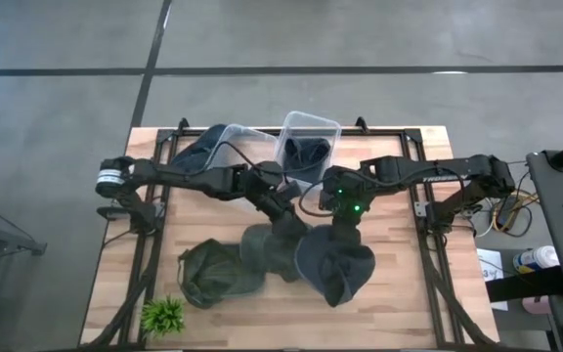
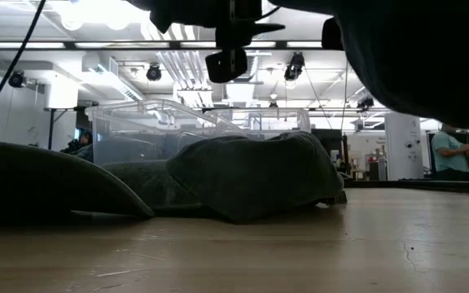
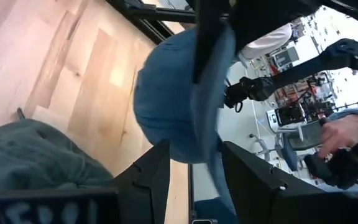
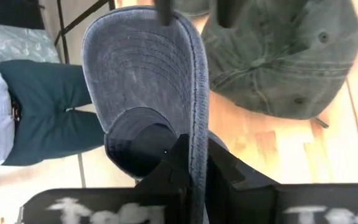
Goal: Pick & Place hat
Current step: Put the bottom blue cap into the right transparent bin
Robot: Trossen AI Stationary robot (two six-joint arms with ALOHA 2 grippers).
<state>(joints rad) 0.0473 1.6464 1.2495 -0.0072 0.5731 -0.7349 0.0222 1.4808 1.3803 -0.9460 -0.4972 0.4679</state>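
Bin (image 1: 310, 147) contents indistinct from above

Even overhead light leaves the wooden table (image 1: 399, 293) bright with only soft shadows from above, while at table height the ceiling lamps (image 2: 96, 16) glare white, silhouetting the dark cap (image 2: 430, 57) overhead, and the nearest tabletop and both wrist cameras' foreground fingers (image 3: 148, 180) blur.
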